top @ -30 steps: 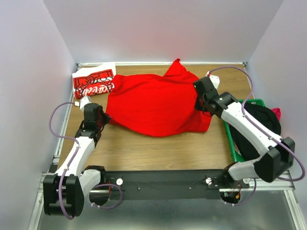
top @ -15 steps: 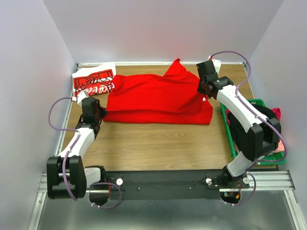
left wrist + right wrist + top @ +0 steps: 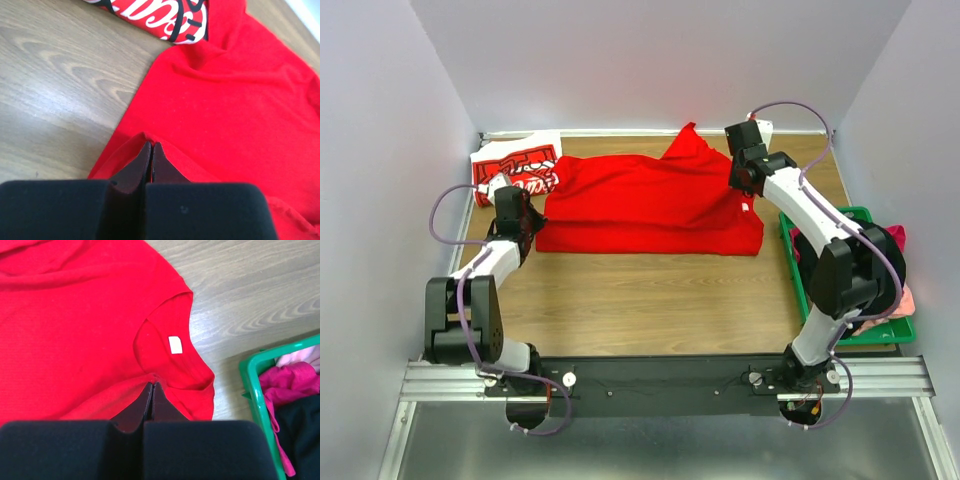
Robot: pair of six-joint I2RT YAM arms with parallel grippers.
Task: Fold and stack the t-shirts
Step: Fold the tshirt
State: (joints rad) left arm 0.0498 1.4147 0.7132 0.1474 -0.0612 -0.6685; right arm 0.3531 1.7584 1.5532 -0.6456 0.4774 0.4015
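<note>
Pinching the plain red t-shirt at both ends: left pincer clenched on its left edge, right pincer clenched on cloth beside the collar. Shirt lies mid-counter with the held cloth lifted. Lettered red t-shirt sits folded at the far left corner, just beside it.

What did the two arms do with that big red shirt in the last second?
Both arms reached farther from their bases, drawing the near edge of the plain red shirt back with them. The cloth that bulged forward now lies flatter, with a straight near edge. The left tool and right tool stayed pinched shut on it. The lettered shirt and green crate did not move.
</note>
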